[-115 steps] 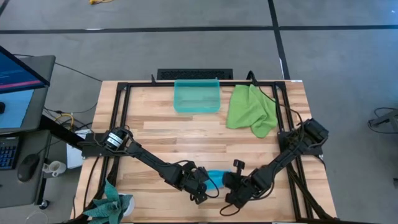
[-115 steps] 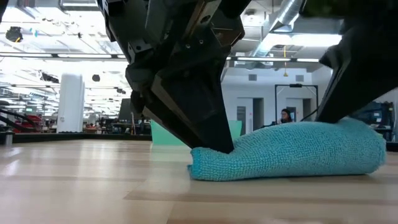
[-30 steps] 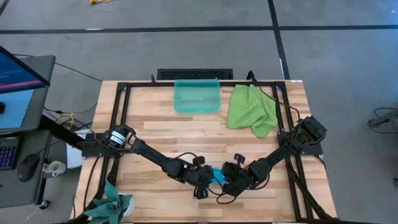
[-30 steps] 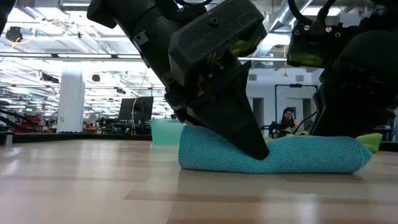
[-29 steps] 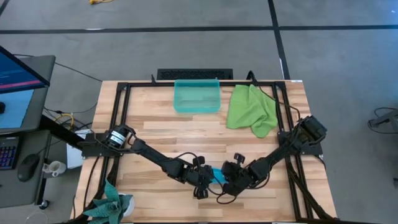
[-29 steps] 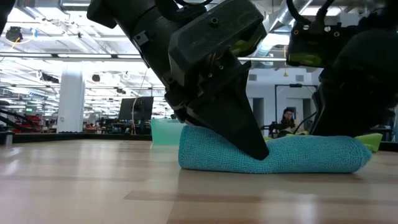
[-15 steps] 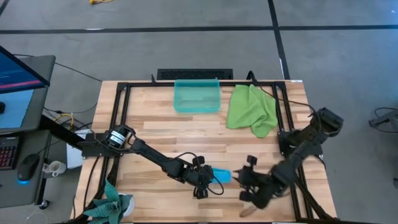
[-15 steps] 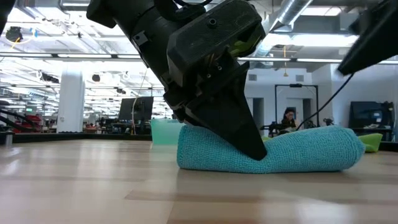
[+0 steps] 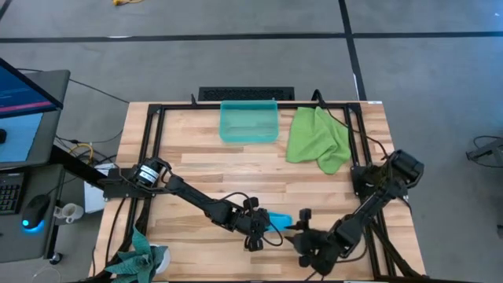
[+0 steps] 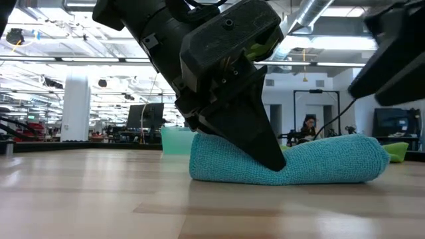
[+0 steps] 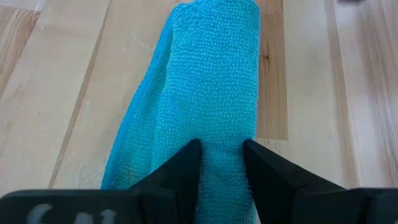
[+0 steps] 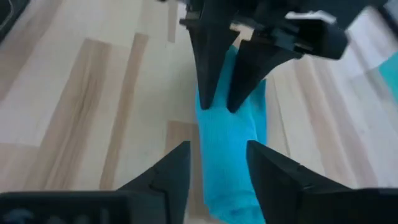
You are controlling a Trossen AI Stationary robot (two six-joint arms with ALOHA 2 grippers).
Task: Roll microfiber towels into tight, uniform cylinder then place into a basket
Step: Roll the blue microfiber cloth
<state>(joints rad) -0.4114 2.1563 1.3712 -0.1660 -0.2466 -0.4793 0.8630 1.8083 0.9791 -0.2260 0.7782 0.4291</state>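
While left gripper (image 11: 222, 163) pinches blue towel (image 11: 205, 81), right gripper (image 12: 217, 163) hovers.

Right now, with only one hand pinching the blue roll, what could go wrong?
1. The left hand pinches the blue towel near its middle; both ends lie free on the table, so the roll may loosen or droop when lifted.
2. The right hand hangs open just off one free end; closing in could push the roll out of shape.
3. The basket sits at the far edge, a long carry for a one-handed grip.
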